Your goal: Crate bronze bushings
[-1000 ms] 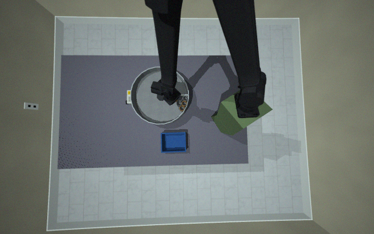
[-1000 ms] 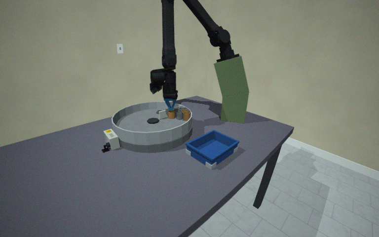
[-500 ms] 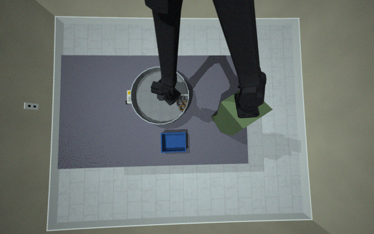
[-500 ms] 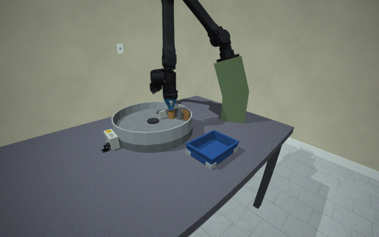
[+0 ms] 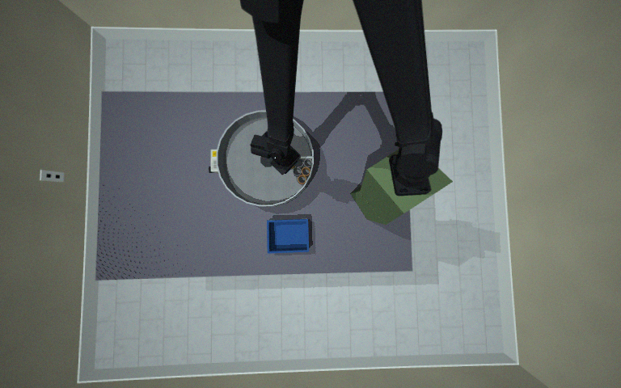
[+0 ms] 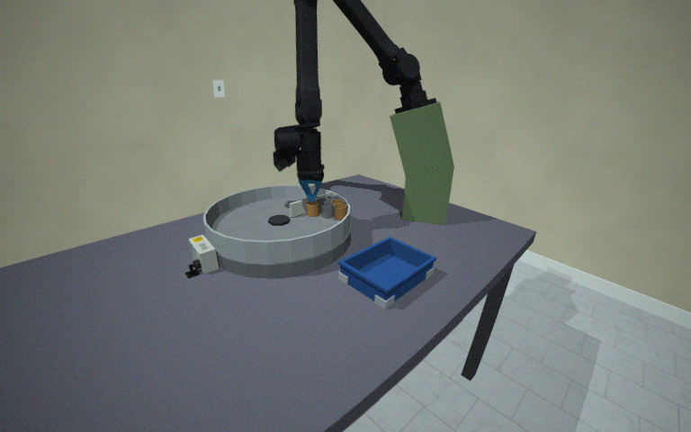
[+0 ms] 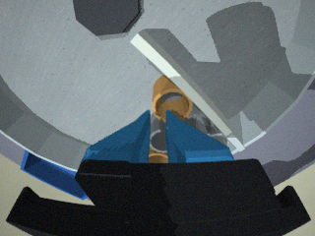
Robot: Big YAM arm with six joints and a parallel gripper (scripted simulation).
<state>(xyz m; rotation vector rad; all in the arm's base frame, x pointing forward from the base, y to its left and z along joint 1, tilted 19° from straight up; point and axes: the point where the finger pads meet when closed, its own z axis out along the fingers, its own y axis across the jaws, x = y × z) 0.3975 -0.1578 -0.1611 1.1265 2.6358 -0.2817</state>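
The round grey turning table (image 6: 277,229) holds a cluster of bushings at its far right rim, against a white fence (image 7: 177,69). One bronze bushing (image 6: 312,207) stands directly under my gripper (image 6: 310,198). It also shows in the wrist view (image 7: 169,101), just past the blue fingertips. Two more bronze bushings (image 6: 339,209) and a steel bushing (image 6: 327,209) stand beside it. The cluster shows from above (image 5: 304,171), partly hidden by the wrist. My fingers are nearly together with only a thin gap, and I see nothing clamped between them. The blue crate (image 6: 386,267) is empty.
A dark hub (image 6: 278,220) sits at the table's centre. A small white motor box (image 6: 202,252) is at the table's left side. A green block (image 6: 424,163) carries the arm's base at the back right. The crate (image 5: 288,235) lies in front of the turning table.
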